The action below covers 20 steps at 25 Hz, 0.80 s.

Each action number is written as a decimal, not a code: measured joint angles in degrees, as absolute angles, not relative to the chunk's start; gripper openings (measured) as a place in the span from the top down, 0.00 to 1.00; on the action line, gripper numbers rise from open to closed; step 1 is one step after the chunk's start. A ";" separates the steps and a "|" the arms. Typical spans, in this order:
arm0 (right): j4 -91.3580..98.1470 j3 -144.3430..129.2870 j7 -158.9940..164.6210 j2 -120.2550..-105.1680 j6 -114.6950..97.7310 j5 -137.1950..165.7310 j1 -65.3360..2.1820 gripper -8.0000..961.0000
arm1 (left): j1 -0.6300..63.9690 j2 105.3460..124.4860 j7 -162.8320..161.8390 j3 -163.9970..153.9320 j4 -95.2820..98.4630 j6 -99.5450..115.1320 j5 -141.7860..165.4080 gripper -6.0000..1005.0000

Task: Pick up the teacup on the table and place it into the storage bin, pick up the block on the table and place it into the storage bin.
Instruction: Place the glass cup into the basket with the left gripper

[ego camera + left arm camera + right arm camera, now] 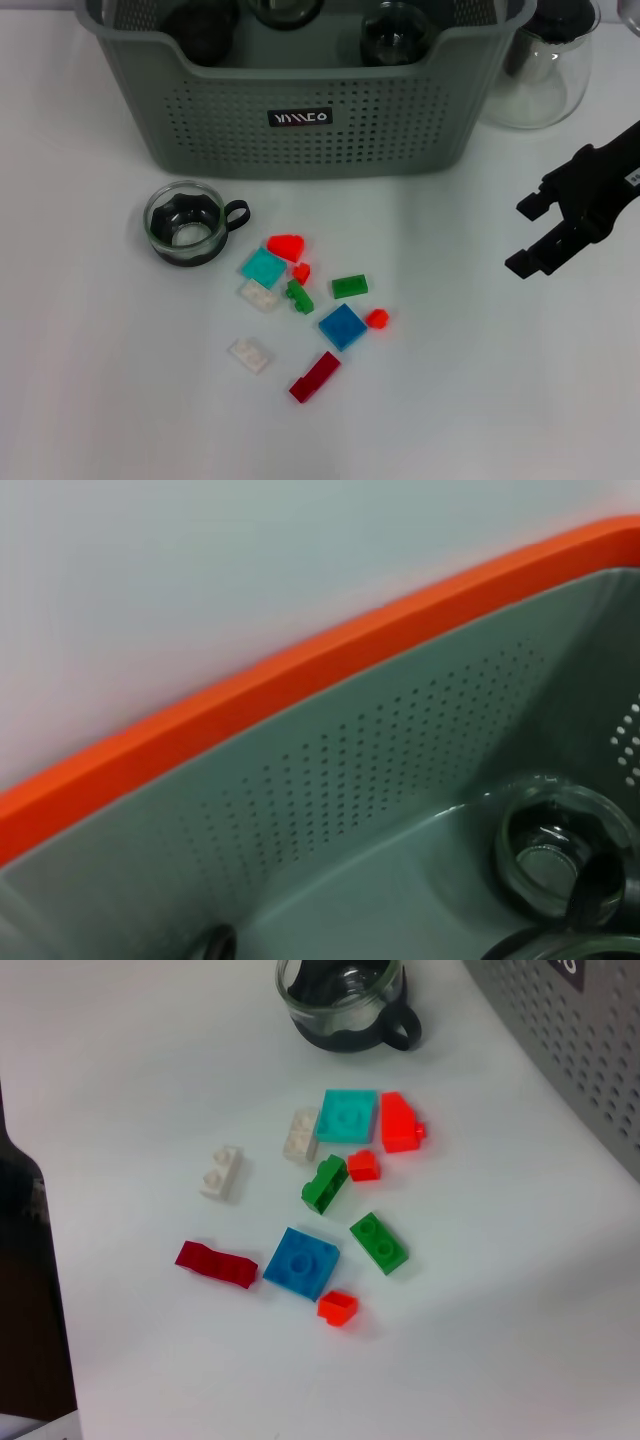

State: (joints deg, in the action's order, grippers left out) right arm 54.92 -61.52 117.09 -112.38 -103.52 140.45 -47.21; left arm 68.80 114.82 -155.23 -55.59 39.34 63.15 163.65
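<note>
- Grey-green and perforated, the storage bin (300, 130) filled the top centre of your head view, its black label facing you; dark glass cups sat inside it along the top edge.
- Your teacup (187, 224), clear glass with a black insert and handle, stood on the white table (100, 400) at left of centre, just below the bin's front wall and apart from it.
- You had the blocks scattered at lower centre, right of and below the teacup: a red block (286, 245), a teal plate (263, 267), a white brick (259, 295), a small orange-red piece (301, 272), a dark green brick (299, 297), a green brick (350, 286), a blue plate (342, 326), an orange piece (377, 318), a second white brick (249, 355) and a dark red bar (315, 376).
- Your right end effector (530, 236) hung at the right edge of the head view, mid-height, its black fingers apart and holding nothing, well clear of the blocks.
- Your right wrist view showed the same cluster at centre frame, with the teacup at the top edge.
- Your left end effector was not visible; its wrist view looked into the bin past an orange edge (300, 680), with a glass cup (560, 850) on the bin floor at lower right.
- A clear glass jug (545, 70) stood at the upper right of the head view, just beside the bin.
</note>
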 joint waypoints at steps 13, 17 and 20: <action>54.83 -62.02 117.10 -112.83 -102.94 140.54 -47.37 0.02 | 68.48 116.79 -155.14 -58.59 35.31 57.29 163.74 0.94; 53.91 -62.05 117.05 -112.88 -102.33 140.57 -47.49 0.02 | 68.46 117.35 -155.28 -60.43 34.68 56.06 163.75 0.94; 53.58 -62.05 116.89 -112.88 -102.13 140.61 -47.55 0.02 | 68.46 117.78 -155.26 -61.22 34.64 55.65 163.74 0.94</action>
